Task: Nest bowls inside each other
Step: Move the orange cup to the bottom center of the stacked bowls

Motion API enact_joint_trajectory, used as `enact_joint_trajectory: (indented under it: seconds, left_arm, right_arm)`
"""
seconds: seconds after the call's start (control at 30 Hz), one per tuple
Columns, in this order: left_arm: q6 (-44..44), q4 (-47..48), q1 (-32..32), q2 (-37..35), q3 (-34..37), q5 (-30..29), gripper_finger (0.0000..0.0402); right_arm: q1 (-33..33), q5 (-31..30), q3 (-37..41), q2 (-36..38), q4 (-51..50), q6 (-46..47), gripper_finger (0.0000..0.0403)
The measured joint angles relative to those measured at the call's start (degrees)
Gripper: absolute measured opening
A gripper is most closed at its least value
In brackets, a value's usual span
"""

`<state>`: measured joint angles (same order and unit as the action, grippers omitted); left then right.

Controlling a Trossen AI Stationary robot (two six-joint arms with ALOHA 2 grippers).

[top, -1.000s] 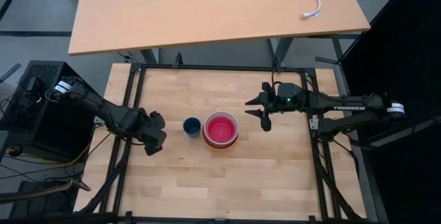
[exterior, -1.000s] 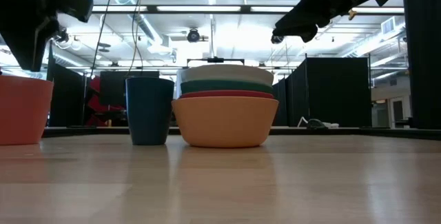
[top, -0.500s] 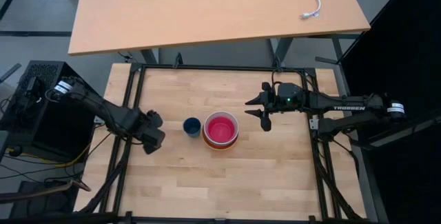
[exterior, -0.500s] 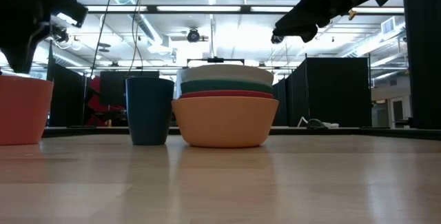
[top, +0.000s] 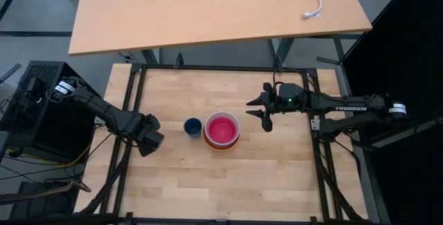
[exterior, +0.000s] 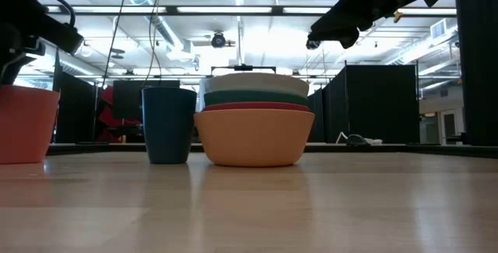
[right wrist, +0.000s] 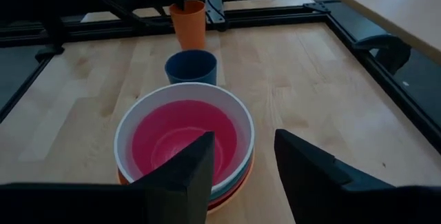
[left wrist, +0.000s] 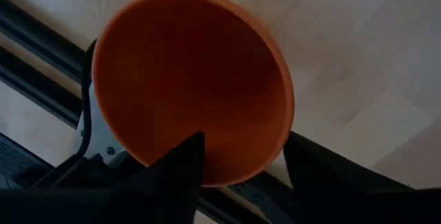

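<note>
The bowls (top: 222, 131) are seen fully nested mid-desk; both arms are best kept clear, left fingers (left wrist: 180, 165) and right fingers (right wrist: 189, 165) apart, empty.

One camera is looking straight down on the whole counter (top: 208, 183). A second is sitting at counter height, looking level and close at the stacked bowls (exterior: 254, 124). The left wrist camera is peering down into the orange cup (left wrist: 191, 86). The right wrist camera is facing the same bowls (right wrist: 185, 141) from nearby.
</note>
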<state>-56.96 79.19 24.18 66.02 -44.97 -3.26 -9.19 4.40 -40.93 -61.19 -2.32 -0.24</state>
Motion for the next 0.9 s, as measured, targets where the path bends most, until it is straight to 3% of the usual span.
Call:
enact_joint_trajectory:
  seconds: [0.17,0.67,0.9]
  left_arm:
    - [3.05,-0.49,0.08,0.0,-0.13,0.93,0.0043]
    - [12.24,-3.04,1.94,0.0,-3.07,-7.72,0.0002]
    - [17.1,-3.14,4.2,1.26,-8.75,-17.24,0.0]
  right_arm:
    - [0.02,0.0,0.0,0.0,0.02,-0.01,0.0123]
    - [0.0,-0.02,0.0,0.0,0.06,-0.01,0.0127]
    - [0.01,-0.03,0.0,0.0,2.97,-0.01,0.0137]
